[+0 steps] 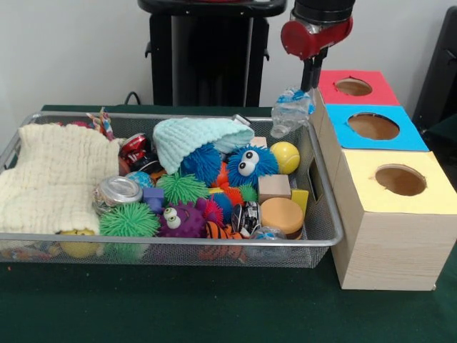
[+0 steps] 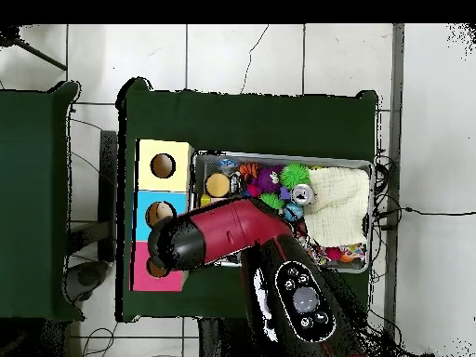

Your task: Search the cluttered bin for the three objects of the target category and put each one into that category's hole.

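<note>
A: We're looking at the hand (image 1: 308,84) up by the far right corner of the wire bin (image 1: 325,229); a crumpled clear plastic bottle (image 1: 290,111) hangs under it, so we read the fingers as closed on the bottle's upper end, and we can make out the fingers themselves.

B: Agreed; the bottle dangles with its long axis sloping down toward the bin, its lower end over the rim, clear of the clutter.

A: And here's the relation we care about; the red box (image 1: 357,89) sits just to the hand's side, its hole (image 1: 353,86) a short way across from the bottle, away from the bin.

B: From overhead we see the arm (image 2: 223,237) covering the red end of the row, with the blue box (image 2: 158,211) and yellow box (image 2: 163,165) open beyond it.

A: So we judge this as carrying; if red is the right category, the move is a short sideways shift, then a release.

B: The risk we see; the slanted bottle could catch the hole's edge.

A: Meanwhile the cloths, fuzzy balls and blocks sit in the bin on the green tabletop (image 1: 214,307).
</note>
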### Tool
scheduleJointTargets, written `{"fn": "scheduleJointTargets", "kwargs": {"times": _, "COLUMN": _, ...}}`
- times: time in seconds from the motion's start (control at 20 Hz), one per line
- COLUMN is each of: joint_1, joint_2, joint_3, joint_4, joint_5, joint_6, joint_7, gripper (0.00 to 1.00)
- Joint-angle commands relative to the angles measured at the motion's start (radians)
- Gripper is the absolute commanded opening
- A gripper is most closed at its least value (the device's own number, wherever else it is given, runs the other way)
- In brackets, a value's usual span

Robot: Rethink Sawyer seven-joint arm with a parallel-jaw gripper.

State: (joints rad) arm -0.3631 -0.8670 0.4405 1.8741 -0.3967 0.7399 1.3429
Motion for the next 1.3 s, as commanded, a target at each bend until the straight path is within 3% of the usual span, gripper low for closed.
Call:
{"fn": "scheduleJointTargets", "kwargs": {"times": 0.05, "joint_1": 0.078, "joint_2": 0.009, "joint_3": -0.228, "joint_4": -0.089, "joint_5": 0.148, "joint_6": -0.038, "joint_7": 0.588, "gripper": 0.0}}
{"fn": "scheduleJointTargets", "kwargs": {"times": 0.35, "joint_1": 0.125, "joint_2": 0.003, "joint_3": -0.324, "joint_4": -0.084, "joint_5": 0.261, "joint_6": -0.116, "joint_7": 0.718, "gripper": 0.0}}
{"fn": "scheduleJointTargets", "kwargs": {"times": 0.7, "joint_1": 0.169, "joint_2": 0.024, "joint_3": -0.362, "joint_4": -0.109, "joint_5": 0.281, "joint_6": -0.118, "joint_7": 0.775, "gripper": 0.0}}
{"fn": "scheduleJointTargets", "kwargs": {"times": 1.05, "joint_1": 0.267, "joint_2": 0.08, "joint_3": -0.44, "joint_4": -0.166, "joint_5": 0.362, "joint_6": -0.128, "joint_7": 0.982, "gripper": 0.0}}
{"fn": "scheduleJointTargets", "kwargs": {"times": 1.3, "joint_1": 0.323, "joint_2": 0.109, "joint_3": -0.489, "joint_4": -0.207, "joint_5": 0.409, "joint_6": -0.133, "joint_7": 1.02, "gripper": 0.0}}
